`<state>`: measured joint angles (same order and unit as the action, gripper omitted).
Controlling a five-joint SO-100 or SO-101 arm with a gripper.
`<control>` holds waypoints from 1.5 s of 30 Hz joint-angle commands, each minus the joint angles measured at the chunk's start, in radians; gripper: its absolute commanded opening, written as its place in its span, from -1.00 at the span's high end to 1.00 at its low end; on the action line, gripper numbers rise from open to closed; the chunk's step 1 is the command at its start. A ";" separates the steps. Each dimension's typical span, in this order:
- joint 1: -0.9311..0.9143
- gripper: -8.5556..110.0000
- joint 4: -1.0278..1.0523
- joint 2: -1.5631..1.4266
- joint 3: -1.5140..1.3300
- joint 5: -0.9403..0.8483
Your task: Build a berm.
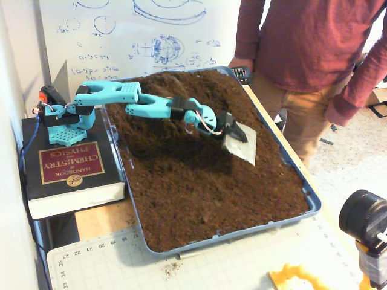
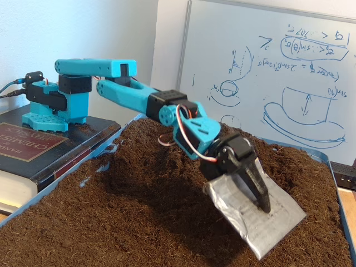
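A blue tray (image 1: 311,202) (image 2: 67,177) is filled with loose dark brown soil. The berm (image 1: 158,84) (image 2: 136,158) is a raised mound at the tray's far end, under and behind the teal arm. My gripper (image 1: 240,140) (image 2: 266,214) reaches out past the mound, low over the soil right of the middle. Its black finger (image 2: 257,186) lies flat on a silver plate (image 1: 245,147) (image 2: 261,222), which tilts down with its lower edge above the soil surface. In both fixed views the jaws look shut on this plate.
The arm's base stands on a thick book (image 1: 69,172) left of the tray. A person (image 1: 308,54) stands close to the tray's right side. A whiteboard (image 2: 267,72) is behind. A cutting mat (image 1: 242,260), a camera lens (image 1: 363,217) and a yellow piece (image 1: 296,279) lie in front.
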<state>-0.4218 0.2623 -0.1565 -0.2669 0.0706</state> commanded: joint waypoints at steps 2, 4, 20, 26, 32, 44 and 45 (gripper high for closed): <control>0.032 0.85 -0.164 -0.018 0.091 0.078; 0.037 0.85 -0.196 0.011 0.087 0.078; 0.130 0.86 -0.087 0.202 0.084 -0.262; 0.147 0.86 0.272 0.103 0.089 -0.298; 0.160 0.86 0.439 0.044 0.089 -0.298; 0.143 0.85 0.591 0.026 0.017 -0.313; 0.141 0.85 0.601 0.015 -0.005 -0.313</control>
<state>-0.2807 0.7777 -0.0874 -0.2117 -0.2255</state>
